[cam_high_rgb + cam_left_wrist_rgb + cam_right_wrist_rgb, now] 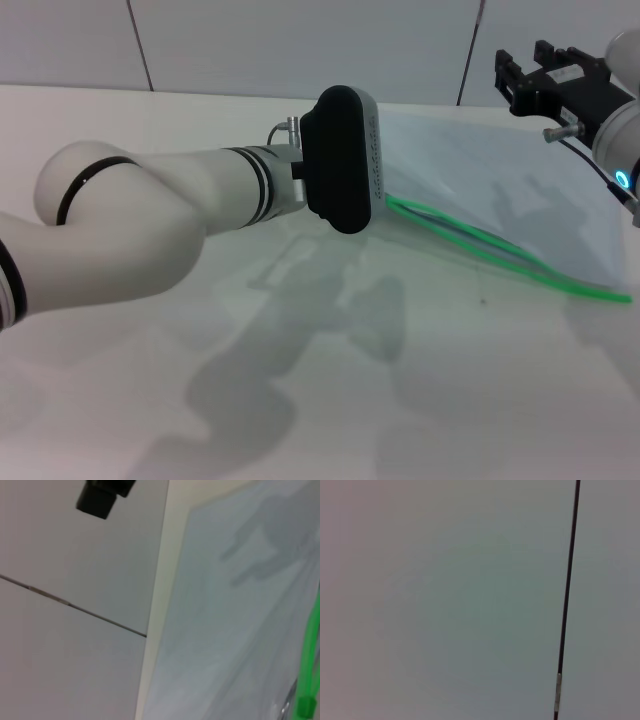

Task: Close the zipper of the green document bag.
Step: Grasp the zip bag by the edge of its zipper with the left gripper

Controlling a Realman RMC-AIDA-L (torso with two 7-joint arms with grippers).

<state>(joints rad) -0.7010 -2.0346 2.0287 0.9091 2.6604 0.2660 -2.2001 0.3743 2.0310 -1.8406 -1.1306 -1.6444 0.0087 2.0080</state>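
Observation:
The green document bag [500, 180] lies flat on the white table at the right, a pale grey-blue translucent pouch. Its zipper [480, 245] runs along the near edge as a bright green strip, and its two lines stand apart at the left end. My left arm reaches across the table, and its black wrist housing [345, 160] stands at the bag's left end and hides the gripper. The left wrist view shows the bag [235, 620] close up, with the green zipper [311, 640] at the picture's edge. My right gripper [525, 80] hangs raised above the bag's far right corner.
The white table [300, 380] stretches in front of the bag, with the arms' shadows on it. A pale panelled wall [250, 40] stands behind the table. The right wrist view shows only that wall with a dark seam [567, 595].

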